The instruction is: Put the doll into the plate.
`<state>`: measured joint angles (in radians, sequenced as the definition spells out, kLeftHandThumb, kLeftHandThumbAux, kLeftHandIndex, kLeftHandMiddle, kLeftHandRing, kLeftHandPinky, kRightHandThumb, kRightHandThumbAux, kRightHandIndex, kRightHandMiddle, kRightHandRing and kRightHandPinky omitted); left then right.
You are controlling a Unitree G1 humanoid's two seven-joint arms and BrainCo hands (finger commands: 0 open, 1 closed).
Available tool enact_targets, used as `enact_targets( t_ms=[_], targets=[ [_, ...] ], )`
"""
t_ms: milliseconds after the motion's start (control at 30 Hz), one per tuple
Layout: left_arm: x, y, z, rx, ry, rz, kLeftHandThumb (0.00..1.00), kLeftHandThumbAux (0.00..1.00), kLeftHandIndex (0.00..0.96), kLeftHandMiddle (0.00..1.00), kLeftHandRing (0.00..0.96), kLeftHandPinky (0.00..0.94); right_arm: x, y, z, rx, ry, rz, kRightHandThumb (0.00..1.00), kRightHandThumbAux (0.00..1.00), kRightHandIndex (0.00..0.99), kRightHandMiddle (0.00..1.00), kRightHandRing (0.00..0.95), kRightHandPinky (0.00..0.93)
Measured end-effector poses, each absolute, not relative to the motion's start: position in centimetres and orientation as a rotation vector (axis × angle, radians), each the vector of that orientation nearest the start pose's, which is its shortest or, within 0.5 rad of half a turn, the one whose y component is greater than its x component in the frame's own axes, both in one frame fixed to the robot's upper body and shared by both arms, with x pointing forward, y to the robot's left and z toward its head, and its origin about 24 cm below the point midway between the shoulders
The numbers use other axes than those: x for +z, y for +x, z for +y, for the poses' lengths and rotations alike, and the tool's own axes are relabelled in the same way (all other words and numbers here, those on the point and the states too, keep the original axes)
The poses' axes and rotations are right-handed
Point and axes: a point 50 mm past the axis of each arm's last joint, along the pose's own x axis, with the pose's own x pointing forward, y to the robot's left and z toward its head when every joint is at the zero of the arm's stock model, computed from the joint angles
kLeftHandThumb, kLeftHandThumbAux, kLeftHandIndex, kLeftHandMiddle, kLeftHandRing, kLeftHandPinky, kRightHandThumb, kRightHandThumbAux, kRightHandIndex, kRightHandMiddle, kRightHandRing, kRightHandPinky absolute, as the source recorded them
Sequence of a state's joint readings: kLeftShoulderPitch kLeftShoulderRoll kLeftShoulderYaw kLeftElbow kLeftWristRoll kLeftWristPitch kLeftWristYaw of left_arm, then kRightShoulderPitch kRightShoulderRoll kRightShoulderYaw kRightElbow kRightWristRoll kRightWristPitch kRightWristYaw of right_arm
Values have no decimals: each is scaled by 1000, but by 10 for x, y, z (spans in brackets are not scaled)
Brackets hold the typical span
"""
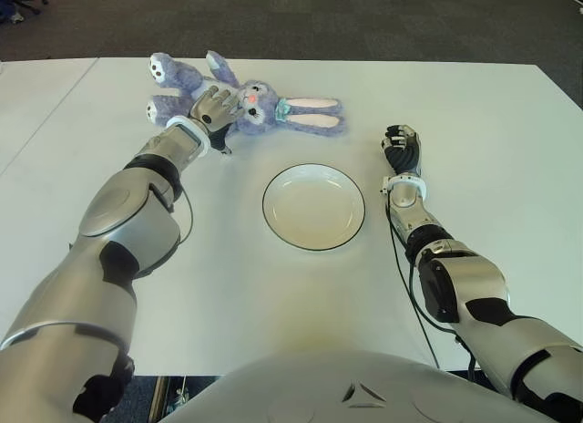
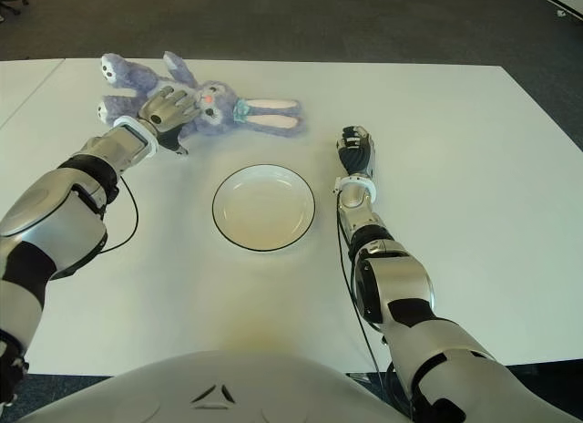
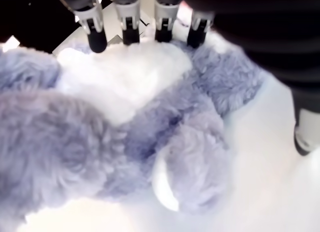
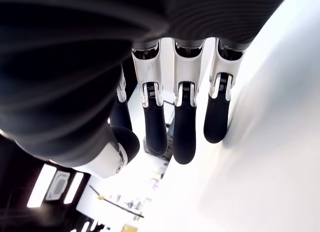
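The fingers [image 3: 131, 29] of the left hand [image 1: 212, 108] lie extended over the doll [image 1: 260, 106], their tips pressing on the white belly patch in the wrist view, not curled around it; whether the thumb has closed under the plush cannot be told. The doll, a purple rabbit with pink-lined ears, lies flat on the far left part of the table [image 1: 474, 113], its feet pointing to the far left and its long ears stretched to the right. The left hand covers its body from the near side, with the head showing just right of the fingers. The plate [image 1: 313, 206], white with a dark rim, sits near the table's middle, nearer than the doll and apart from it, holding nothing. The right hand [image 1: 402, 150] shows right of the plate, near its rim but apart from it, its fingers [image 4: 184, 127] half curled, side by side and holding nothing, with the thumb tucked beside them. The table is white, and dark floor shows beyond its far edge.
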<state>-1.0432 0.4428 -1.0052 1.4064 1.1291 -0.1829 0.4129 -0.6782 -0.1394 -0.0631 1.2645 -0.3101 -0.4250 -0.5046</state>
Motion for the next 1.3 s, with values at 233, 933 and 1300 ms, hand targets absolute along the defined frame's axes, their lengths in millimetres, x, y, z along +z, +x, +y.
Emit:
enact_targets(
  t_ms=[233,933,1300],
  targets=[
    [72,387,196,-406,2287,-177,49,503,0,0,0,0,11,340,-177,-318,-436,68,695,735,404,347,420,461],
    [60,382,199,-309,2049,-45,0,518,0,0,0,0,10,340,-176,-318,-426,69,697,733,404,342,442,493],
    [73,387,193,-370,1744,36,0,406,0,0,0,0,17,344,-175,-316,-425,37,694,735,403,343,430,461]
  ],
)
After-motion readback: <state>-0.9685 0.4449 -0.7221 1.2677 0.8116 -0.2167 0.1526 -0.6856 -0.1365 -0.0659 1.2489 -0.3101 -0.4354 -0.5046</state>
